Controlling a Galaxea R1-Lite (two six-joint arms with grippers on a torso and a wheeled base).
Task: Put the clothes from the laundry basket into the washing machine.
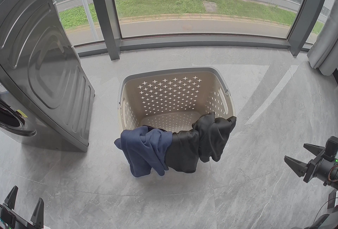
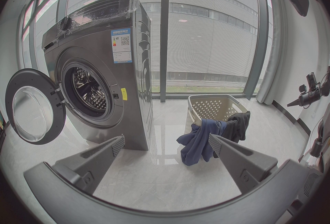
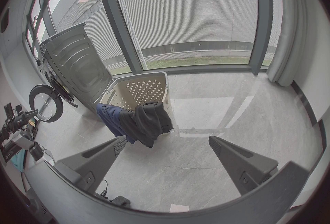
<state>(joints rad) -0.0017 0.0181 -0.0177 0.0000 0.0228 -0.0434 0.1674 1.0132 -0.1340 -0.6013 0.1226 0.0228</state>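
Observation:
A beige laundry basket stands on the floor in the middle of the head view. Over its near rim hang a blue garment and a black garment. The grey washing machine stands to the left, its round door swung open and the drum showing. My left gripper is open at the lower left, well short of the basket. My right gripper is open at the lower right, also apart from the basket. Both hold nothing. The basket and clothes lie ahead of the right gripper.
Tall windows with dark frames run behind the basket. A grey curtain hangs at the far right. Bare tiled floor surrounds the basket.

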